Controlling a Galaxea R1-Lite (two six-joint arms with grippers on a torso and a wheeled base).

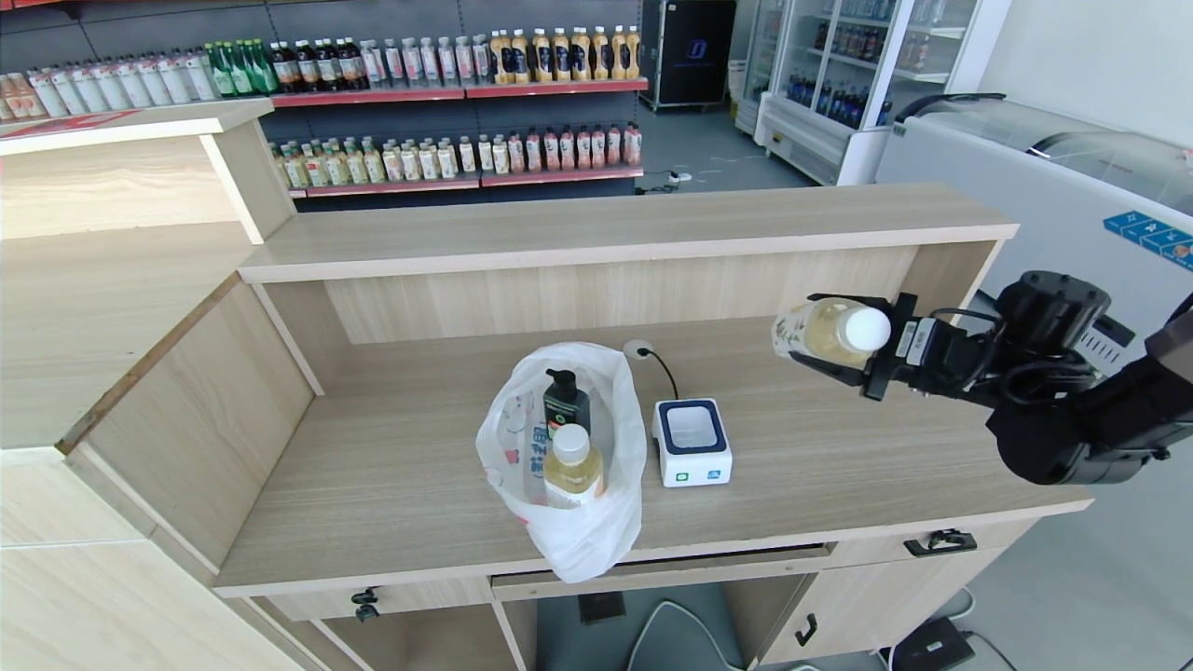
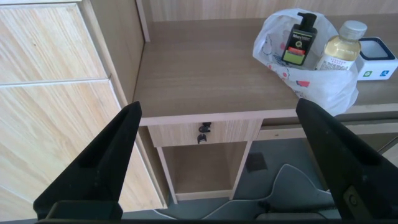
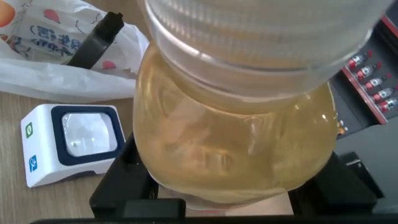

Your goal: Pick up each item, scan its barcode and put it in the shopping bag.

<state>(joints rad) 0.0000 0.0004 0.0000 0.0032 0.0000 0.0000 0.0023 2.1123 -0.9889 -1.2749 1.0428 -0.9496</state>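
While the right gripper [image 1: 831, 337] squeezed a yellow drink bottle [image 1: 809, 334] right of the scanner [image 1: 692, 442], the left gripper [image 2: 214, 165] had its fingers spread wide.

shopping bag [image 1: 596, 536] on counter [image 1: 391, 485], pump bottle [image 1: 566, 403] and drink bottle [image 1: 571, 468] inside, scanner [image 1: 691, 441] at its right
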